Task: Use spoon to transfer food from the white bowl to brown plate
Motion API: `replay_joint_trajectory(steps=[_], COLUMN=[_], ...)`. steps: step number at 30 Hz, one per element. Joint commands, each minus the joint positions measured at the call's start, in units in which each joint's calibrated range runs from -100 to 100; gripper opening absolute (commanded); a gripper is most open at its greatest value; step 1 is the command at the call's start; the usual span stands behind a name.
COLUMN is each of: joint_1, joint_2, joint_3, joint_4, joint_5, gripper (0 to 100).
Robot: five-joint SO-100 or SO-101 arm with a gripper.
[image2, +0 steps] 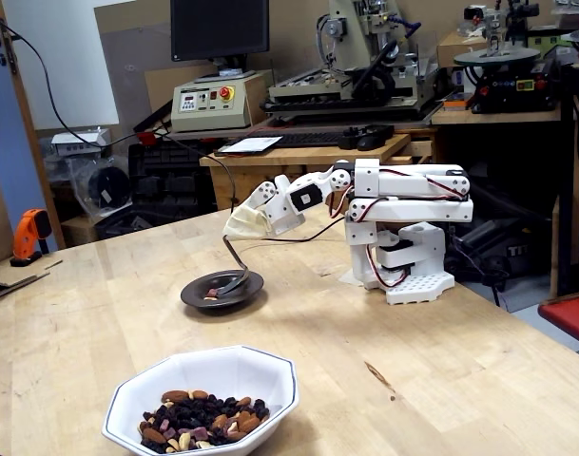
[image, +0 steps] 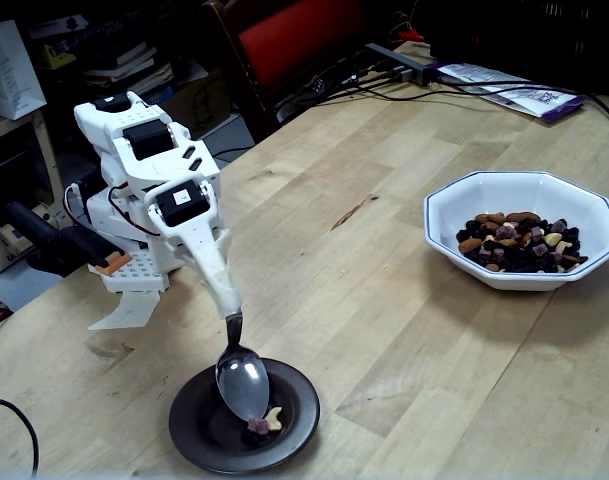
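Claw (image: 226, 305) clamped on spoon (image: 242, 380) handle, spoon bowl tilted down over brown plate (image: 289, 425). Few food pieces (image: 264, 422) on plate; most in white bowl (image: 454, 215), well apart across desk (image: 384, 300).

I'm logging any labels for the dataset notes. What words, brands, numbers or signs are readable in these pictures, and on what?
No text can be read in either fixed view.
Control box with red button: panel markings too small.
Printed paper at the table's far edge: print blurred.
Sheet on the back bench: blurred.
Arm, spoon, white bowl, brown plate: no lettering visible.
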Motion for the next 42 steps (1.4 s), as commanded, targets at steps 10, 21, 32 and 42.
replay_joint_trajectory(steps=[10, 21, 32, 42], joint_1=[0.58, -0.09, -0.09, -0.09], joint_2=[-0.69, -0.69, -0.69, -0.69], joint_3=[-9.32, -9.41, -9.41, -11.80], joint_4=[0.14, -0.42, -0.65, -0.65], joint_5=[-0.10, -0.10, -5.91, -6.79], gripper=[5, 5, 5, 5])
